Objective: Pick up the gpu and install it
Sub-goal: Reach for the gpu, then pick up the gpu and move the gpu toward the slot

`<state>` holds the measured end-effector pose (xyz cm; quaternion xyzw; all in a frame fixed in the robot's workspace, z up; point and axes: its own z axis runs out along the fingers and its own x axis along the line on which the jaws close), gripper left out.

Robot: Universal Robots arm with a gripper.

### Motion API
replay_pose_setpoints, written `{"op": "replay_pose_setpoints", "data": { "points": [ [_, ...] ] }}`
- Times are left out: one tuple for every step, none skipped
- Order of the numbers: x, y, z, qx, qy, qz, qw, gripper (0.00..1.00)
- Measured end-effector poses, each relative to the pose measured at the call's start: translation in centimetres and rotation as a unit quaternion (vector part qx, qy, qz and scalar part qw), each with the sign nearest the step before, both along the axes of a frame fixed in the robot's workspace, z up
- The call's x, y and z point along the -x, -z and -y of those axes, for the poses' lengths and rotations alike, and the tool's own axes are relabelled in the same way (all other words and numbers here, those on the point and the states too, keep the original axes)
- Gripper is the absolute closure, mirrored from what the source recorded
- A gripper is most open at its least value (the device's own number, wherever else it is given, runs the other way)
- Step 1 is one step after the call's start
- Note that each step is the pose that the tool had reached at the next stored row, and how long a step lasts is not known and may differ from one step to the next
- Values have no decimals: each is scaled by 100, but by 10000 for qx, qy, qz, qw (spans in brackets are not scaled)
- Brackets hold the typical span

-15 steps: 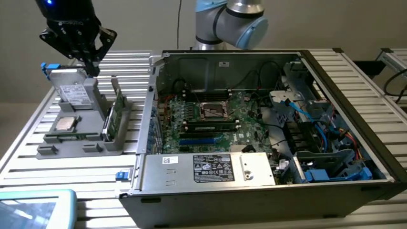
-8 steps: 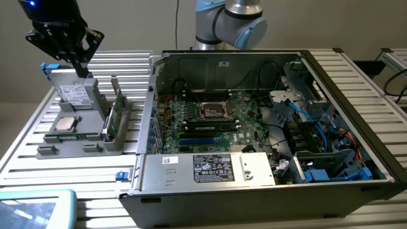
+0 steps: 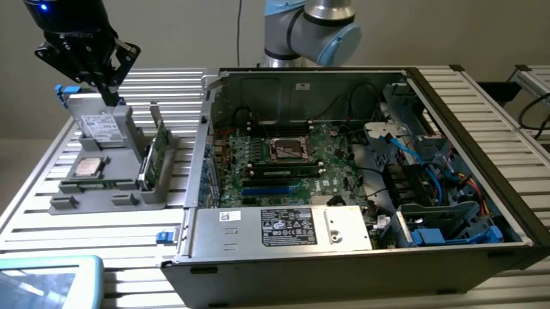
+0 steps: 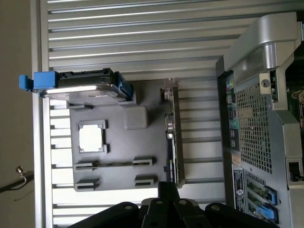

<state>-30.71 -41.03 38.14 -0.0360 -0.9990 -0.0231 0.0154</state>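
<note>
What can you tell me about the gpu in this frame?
The gpu is a slim, flat card standing on its long edge in a slot of the grey parts holder, on the side nearest the open computer case. Its face looks dark, with a green board edge. It is upright, seated in the holder, not yet installed; nothing else appears to touch it.

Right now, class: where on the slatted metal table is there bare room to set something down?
Bare silver slats lie in front of the grey plastic parts tray and behind it. Between tray and open black computer case is a narrow bare strip.
</note>
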Motion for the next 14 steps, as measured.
{"op": "replay_pose_setpoints", "data": {
  "points": [
    [0,0,0,0,0,0,10000,89],
    [0,1,0,0,0,0,10000,89],
    [0,4,0,-1,0,0,10000,89],
    [0,9,0,-2,0,0,10000,89],
    [0,13,0,-4,1,-1,10000,89],
    [0,14,0,-4,1,-2,10000,89],
    [0,14,0,-4,1,-2,10000,89],
    [0,14,0,-4,0,-2,10000,89],
    [0,14,0,-4,0,-2,10000,89],
    [0,14,0,-4,0,-2,10000,89],
    [0,15,0,-4,0,-2,10000,89],
    [4,16,0,-5,1,-1,10000,89],
    [5,16,1,-5,-16,-1,10000,89],
    [6,16,0,-9,-91,-1,10000,89]
  ]
}}
